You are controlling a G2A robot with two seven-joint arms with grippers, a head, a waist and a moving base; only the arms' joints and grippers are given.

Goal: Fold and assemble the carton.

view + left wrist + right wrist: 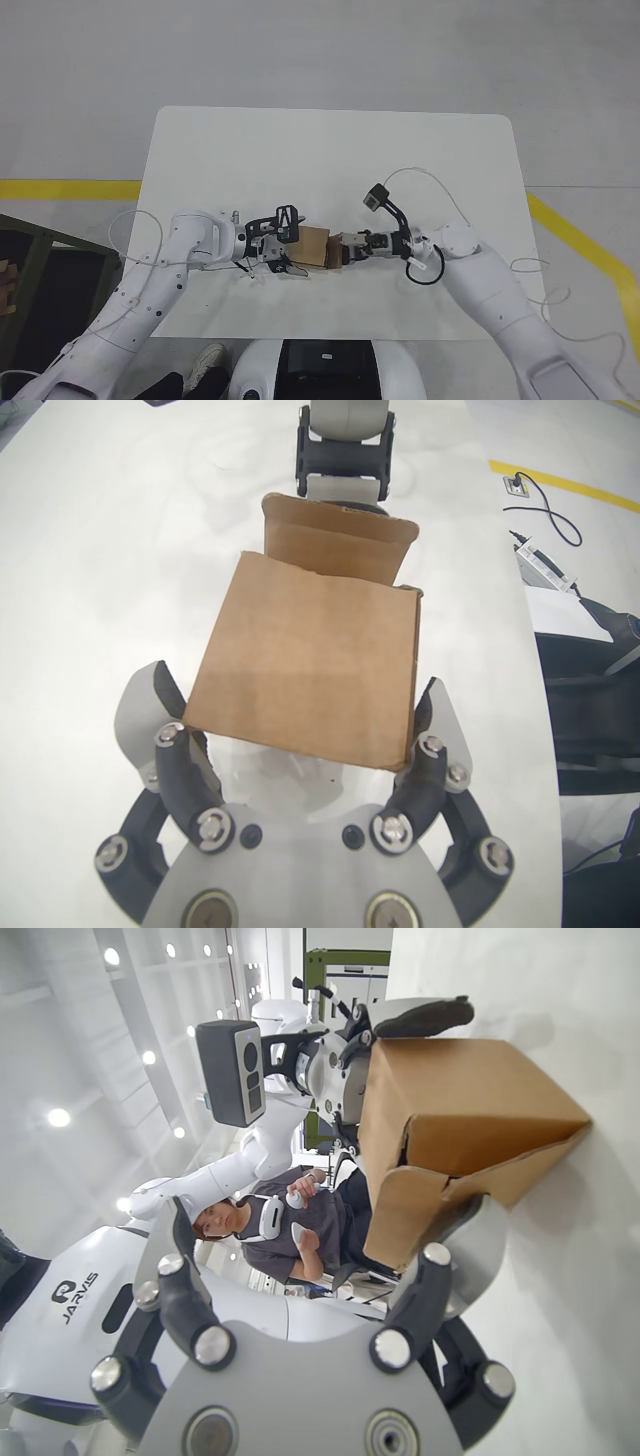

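The carton (313, 245) lies on the white table (400, 150), a little left of centre and low in the top view, its long axis running left to right across the frame. We count one carton, one table and two grippers, one at each end of the box. The left gripper (290, 242) is at the closed end, and its fingers (170, 700) are spread across the width of the box, one at each near corner. The other end is still open, with a single end flap (340, 545) standing out from it. That end faces the right gripper (345, 250), whose jaws are spread wide and grasp nothing. One of its fingers (470, 1228) lies against the flap's outer face. We judge the next move to be folding that flap inward. The flap lies straight ahead of the right jaws, so the right arm is the nearer one while the left can steady the box.
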